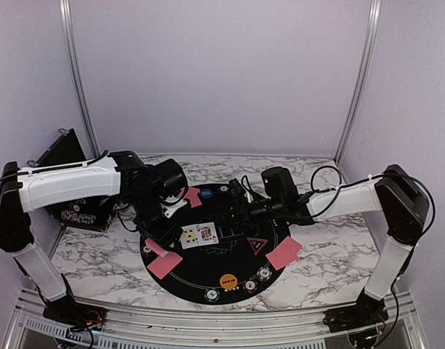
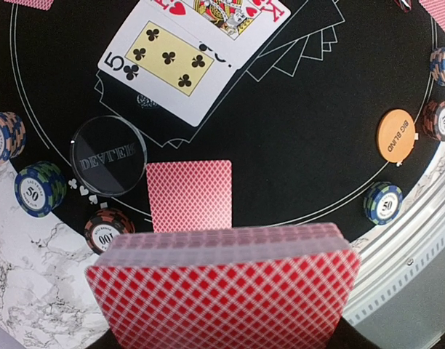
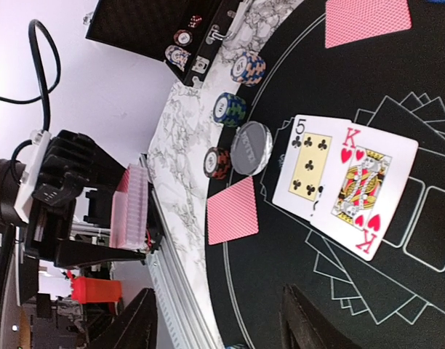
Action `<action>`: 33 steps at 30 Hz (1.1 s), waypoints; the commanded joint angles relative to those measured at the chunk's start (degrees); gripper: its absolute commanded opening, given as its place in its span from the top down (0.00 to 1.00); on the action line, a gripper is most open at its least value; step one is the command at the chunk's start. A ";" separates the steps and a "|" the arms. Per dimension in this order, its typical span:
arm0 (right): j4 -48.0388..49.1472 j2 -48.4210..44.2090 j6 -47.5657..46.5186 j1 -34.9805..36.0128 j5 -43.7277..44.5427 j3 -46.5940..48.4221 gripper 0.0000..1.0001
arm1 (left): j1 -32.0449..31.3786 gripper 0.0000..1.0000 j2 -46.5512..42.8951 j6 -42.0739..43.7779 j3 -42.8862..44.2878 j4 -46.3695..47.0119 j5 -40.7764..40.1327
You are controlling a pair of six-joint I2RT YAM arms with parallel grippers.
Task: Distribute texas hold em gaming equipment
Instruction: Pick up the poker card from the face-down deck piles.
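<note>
My left gripper [image 1: 155, 231] is shut on a deck of red-backed cards [image 2: 222, 291], held above the near-left rim of the round black mat [image 1: 208, 273]. A face-down card [image 2: 190, 195] lies just below the deck. A five of clubs [image 2: 168, 62] and a king of hearts [image 2: 230, 14] lie face up at the mat's centre [image 1: 199, 234]. My right gripper [image 1: 231, 211] is open and empty above the mat; its camera looks at the face-up cards. A red triangle marker [image 1: 257, 243], an orange disc [image 1: 227, 280], a blue disc [image 1: 206, 193] and a clear dealer button [image 2: 108, 155] lie on the mat.
More face-down cards lie at the mat's right [image 1: 283, 252], near left [image 1: 164, 263] and far side [image 1: 192, 196]. Striped chips sit along the rim [image 1: 264, 273] [image 2: 41, 187] [image 2: 383, 201]. A black case [image 1: 93, 208] stands at the far left. A metal rail [image 1: 208, 320] runs along the near edge.
</note>
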 commanded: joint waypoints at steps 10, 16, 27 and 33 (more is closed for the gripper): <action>11.91 4.49 10.35 3.84 -7.99 2.85 0.42 | -1.04 0.42 2.41 0.67 4.18 -0.81 0.53; 14.31 7.53 12.22 5.35 -8.91 5.27 0.41 | -1.26 0.42 2.66 0.76 4.40 -0.98 0.59; 20.11 12.01 17.47 6.69 -9.88 7.39 0.35 | -1.37 0.42 2.61 0.89 4.34 -0.99 0.58; 23.98 13.73 20.84 7.17 -10.16 7.94 0.35 | -1.38 0.42 2.45 0.93 4.05 -0.96 0.63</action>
